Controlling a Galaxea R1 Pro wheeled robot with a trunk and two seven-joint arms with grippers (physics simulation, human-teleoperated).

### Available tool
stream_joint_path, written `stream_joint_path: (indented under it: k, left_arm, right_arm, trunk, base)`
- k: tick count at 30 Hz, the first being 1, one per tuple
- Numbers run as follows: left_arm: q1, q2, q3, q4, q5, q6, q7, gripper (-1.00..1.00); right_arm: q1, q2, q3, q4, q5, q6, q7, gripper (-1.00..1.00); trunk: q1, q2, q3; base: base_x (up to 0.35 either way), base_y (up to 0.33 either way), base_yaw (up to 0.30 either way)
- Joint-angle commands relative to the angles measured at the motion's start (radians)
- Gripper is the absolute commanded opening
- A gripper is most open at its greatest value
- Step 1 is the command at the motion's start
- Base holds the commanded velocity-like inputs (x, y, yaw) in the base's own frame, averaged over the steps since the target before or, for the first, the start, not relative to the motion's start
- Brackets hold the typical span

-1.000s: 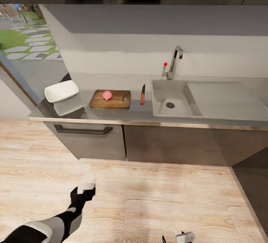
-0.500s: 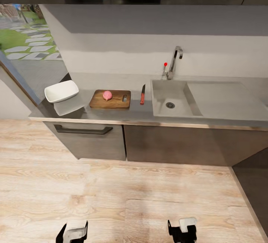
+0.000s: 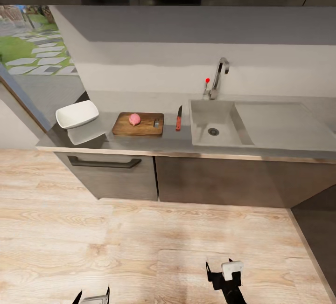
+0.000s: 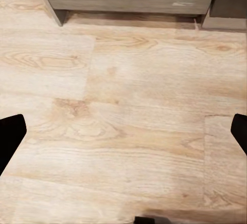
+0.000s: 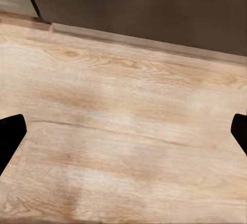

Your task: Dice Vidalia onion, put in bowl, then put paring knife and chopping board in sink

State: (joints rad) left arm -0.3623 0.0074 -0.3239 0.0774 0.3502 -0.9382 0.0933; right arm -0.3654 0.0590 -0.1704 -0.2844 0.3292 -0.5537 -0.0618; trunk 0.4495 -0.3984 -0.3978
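The pinkish Vidalia onion (image 3: 134,118) rests whole on the brown chopping board (image 3: 140,127), on the grey countertop (image 3: 172,144). The red-handled paring knife (image 3: 178,118) lies on the counter between the board and the grey sink (image 3: 201,122), whose basin holds nothing. The white bowl (image 3: 77,114) sits at the counter's left end. Both grippers hang low over the wood floor, well short of the counter: the left gripper (image 3: 93,294) (image 4: 125,131) is open and the right gripper (image 3: 219,267) (image 5: 125,131) is open, with only floor between the fingers.
A chrome tap with a red knob (image 3: 218,79) stands behind the basin, and the drainboard (image 3: 280,124) extends to the right. Dark cabinet fronts (image 3: 219,180) run under the counter, with upper cabinets above. A glass door (image 3: 32,52) lies to the left. Pale wood floor (image 3: 154,243) separates me from the counter.
The left arm, raised over the floor a second ago, has dropped to the bottom edge of the head view. The right gripper has risen slightly. Nothing on the counter moved.
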Motion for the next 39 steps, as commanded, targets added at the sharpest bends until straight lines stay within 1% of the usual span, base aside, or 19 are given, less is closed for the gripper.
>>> stream_joint_path:
  k: [1,3,4,6,7,10,13,17,24,34,39]
  left_arm:
    - [-0.001,0.001,-0.009,0.003,-0.002,0.002,0.010,1.00]
    - [-0.001,0.002,-0.008,0.003,-0.002,0.013,0.010,1.00]
    - [-0.001,0.002,-0.008,0.003,-0.002,0.018,0.010,1.00]
    - [-0.001,0.004,-0.008,0.003,-0.002,0.021,0.010,1.00]
    - [-0.001,0.004,-0.008,0.003,-0.002,0.027,0.010,1.00]
    - [-0.001,0.005,-0.008,0.002,-0.003,0.044,0.010,1.00]
    - [-0.001,0.004,-0.008,0.002,-0.003,0.061,0.010,1.00]
    - [-0.001,0.004,-0.008,0.001,-0.003,0.083,0.011,1.00]
    - [-0.001,0.003,-0.007,0.001,-0.004,0.122,0.011,1.00]
    - [-0.001,0.003,-0.007,0.001,-0.004,0.177,0.011,1.00]
    - [-0.001,0.003,-0.007,0.001,-0.004,0.177,0.011,1.00]
  right_arm:
    - [0.003,0.006,0.001,0.007,0.005,0.003,-0.012,1.00]
    - [0.014,0.017,0.013,0.018,-0.006,0.014,-0.001,1.00]
    - [0.020,0.017,0.019,0.024,-0.009,0.020,-0.001,1.00]
    - [0.031,0.005,0.007,0.035,-0.003,0.008,0.010,1.00]
    - [0.037,0.005,0.001,0.041,-0.002,0.003,0.016,1.00]
    - [0.054,0.013,-0.015,0.058,0.000,-0.014,0.032,1.00]
    - [0.071,0.014,-0.032,0.075,0.002,-0.031,0.049,1.00]
    - [0.094,0.013,-0.054,0.097,0.002,-0.053,0.069,1.00]
    - [0.131,0.013,-0.092,0.125,0.002,-0.093,0.064,1.00]
    - [0.131,0.013,-0.093,0.125,0.002,-0.100,0.062,1.00]
    - [0.131,0.013,-0.093,0.125,0.002,-0.100,0.062,1.00]
  trunk:
    - [0.000,-0.002,-0.001]
    - [0.000,-0.002,-0.001]
    - [0.000,-0.002,-0.001]
    - [0.000,-0.002,-0.001]
    - [0.000,-0.002,-0.001]
    - [0.000,-0.002,-0.001]
    - [0.000,-0.002,-0.001]
    - [0.000,-0.002,-0.001]
    - [0.000,-0.002,-0.001]
    - [0.000,-0.002,-0.001]
    - [0.000,-0.002,-0.001]
  base:
    - [0.000,0.000,0.000]
    - [0.000,0.000,0.000]
    - [0.000,0.000,0.000]
    - [0.000,0.000,0.000]
    - [0.000,0.000,0.000]
    - [0.000,0.000,0.000]
    - [0.000,0.071,0.000]
    - [0.004,0.231,0.000]
    - [0.108,0.301,0.000]
    - [0.137,0.309,0.000]
    - [0.149,0.310,0.000]
